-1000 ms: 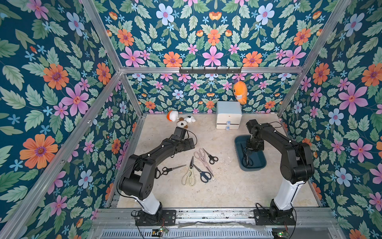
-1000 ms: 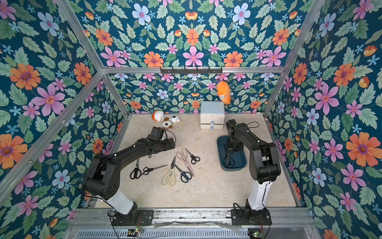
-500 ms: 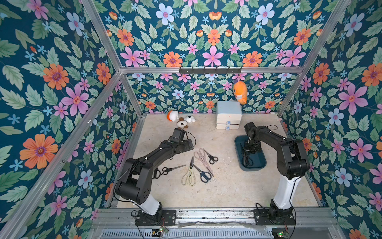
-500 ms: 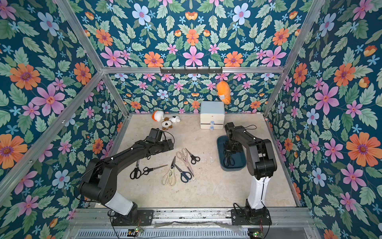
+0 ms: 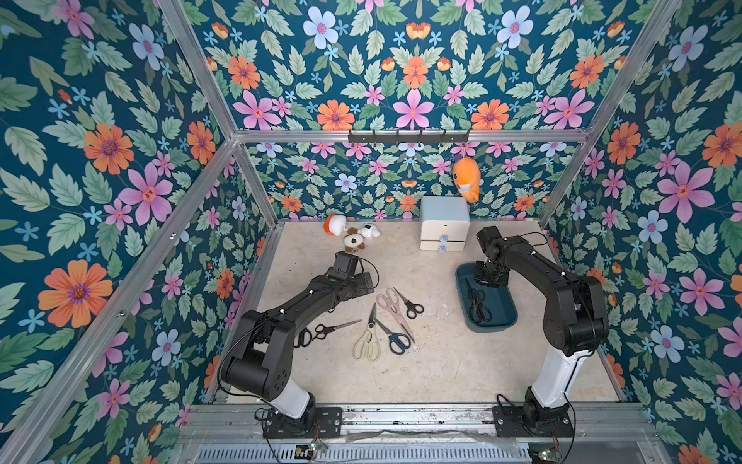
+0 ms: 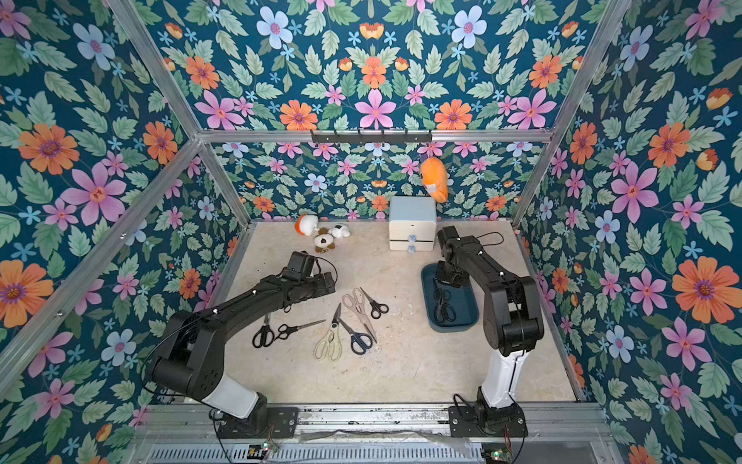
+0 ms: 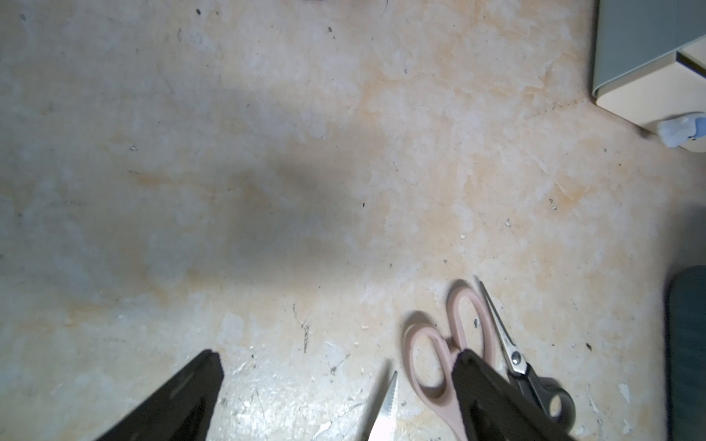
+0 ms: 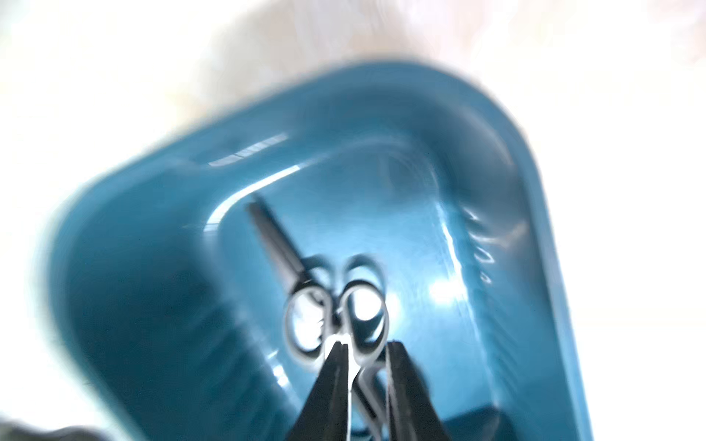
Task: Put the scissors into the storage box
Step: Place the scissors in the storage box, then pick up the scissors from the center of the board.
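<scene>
Beige tabletop; in storage box, scissors lie between barely parted jaws of right gripper, hold unclear.

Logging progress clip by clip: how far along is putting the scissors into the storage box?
Done: two black-handled steel pairs lie in the dark teal plastic storage tub. In hand: the right gripper is low over it; blur hides any grip. The open left gripper holds nothing. Remaining: six pairs on the beige table: cream-handled kitchen pair, pinkish pair, dark-blue-handled pair, three black-handled pairs.
</scene>
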You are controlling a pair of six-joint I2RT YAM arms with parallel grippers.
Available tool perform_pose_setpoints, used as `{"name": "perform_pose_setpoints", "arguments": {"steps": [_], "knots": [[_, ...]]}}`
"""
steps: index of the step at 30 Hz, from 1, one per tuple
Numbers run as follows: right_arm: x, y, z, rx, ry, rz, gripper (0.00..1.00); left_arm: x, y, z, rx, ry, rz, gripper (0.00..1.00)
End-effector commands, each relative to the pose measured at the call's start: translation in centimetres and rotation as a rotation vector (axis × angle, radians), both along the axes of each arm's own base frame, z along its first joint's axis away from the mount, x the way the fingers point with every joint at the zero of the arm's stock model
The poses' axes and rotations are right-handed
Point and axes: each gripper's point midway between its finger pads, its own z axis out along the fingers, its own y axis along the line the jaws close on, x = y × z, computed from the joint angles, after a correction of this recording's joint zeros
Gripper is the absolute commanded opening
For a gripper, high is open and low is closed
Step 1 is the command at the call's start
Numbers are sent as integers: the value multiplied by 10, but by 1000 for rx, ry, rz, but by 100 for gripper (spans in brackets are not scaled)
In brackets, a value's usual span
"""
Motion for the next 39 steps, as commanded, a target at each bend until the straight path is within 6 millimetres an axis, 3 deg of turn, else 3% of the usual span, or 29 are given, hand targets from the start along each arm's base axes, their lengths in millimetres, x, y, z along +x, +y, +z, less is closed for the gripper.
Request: {"name": "perform_pose_setpoints", "arguments": {"steps": [1,6,10,13,18,23,39], "knots": [[-7,18,21,5,-12,27,24,4,0,1,7,-10,-2,99],[-9,74,43,24,-50,138,25,5,-3,-4,-6,-6,-1,99],[-13,123,47,96,-61,222,26,3,-1,-5,-13,-9,8,99],[-19,155,35,127,-38,267,26,-1,0,-7,-20,-9,14,99],[-32,190,9,134,14,323,26,-10,4,-13,-23,-1,26,99],[-41,204,-10,114,50,385,27,-15,5,-14,-39,-1,37,99],[-68,201,-58,66,124,400,27,-27,13,-11,-33,-6,55,99]]}}
